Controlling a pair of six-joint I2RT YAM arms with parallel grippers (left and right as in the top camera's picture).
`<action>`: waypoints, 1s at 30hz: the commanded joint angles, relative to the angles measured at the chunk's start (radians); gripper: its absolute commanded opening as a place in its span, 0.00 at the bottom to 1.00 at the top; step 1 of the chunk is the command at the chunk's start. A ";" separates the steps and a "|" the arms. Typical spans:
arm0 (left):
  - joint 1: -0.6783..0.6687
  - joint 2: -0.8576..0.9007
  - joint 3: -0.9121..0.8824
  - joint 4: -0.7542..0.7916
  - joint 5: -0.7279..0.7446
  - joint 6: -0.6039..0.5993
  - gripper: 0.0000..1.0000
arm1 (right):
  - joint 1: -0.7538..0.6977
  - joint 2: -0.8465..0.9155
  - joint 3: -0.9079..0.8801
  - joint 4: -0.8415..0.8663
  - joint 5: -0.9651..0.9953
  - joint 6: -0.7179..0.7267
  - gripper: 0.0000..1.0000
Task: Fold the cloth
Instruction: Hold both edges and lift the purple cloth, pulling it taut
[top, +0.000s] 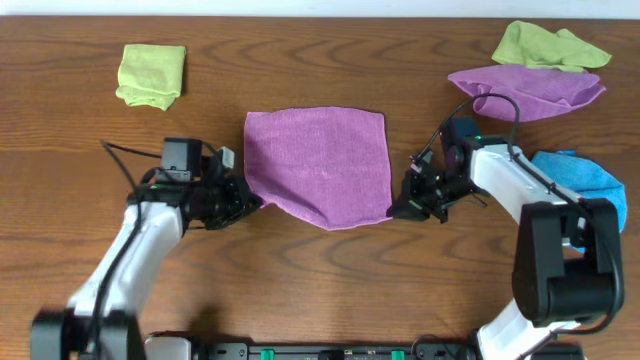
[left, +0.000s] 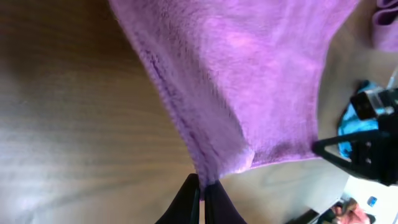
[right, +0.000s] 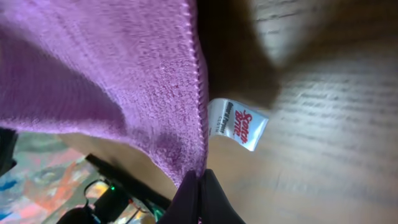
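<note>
The magenta-purple cloth lies spread on the table's middle, its near edge lifted and sagging between the two grippers. My left gripper is shut on the cloth's near-left corner; the left wrist view shows the cloth pinched between the black fingertips. My right gripper is shut on the near-right corner. In the right wrist view the cloth hangs from the fingertips, with its white tag beside the hem.
A lime-green cloth lies at the far left. Another lime-green cloth and a paler lilac cloth lie at the far right. A blue cloth lies beside the right arm.
</note>
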 joint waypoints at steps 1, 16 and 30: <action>0.003 -0.109 0.034 -0.068 -0.068 0.008 0.06 | 0.020 -0.084 0.030 -0.021 -0.026 -0.020 0.01; 0.003 -0.231 0.034 -0.173 -0.276 -0.128 0.06 | 0.054 -0.191 0.030 0.014 0.030 0.000 0.01; 0.003 0.049 0.034 0.112 -0.235 -0.142 0.06 | 0.055 -0.091 0.030 0.397 0.018 0.045 0.02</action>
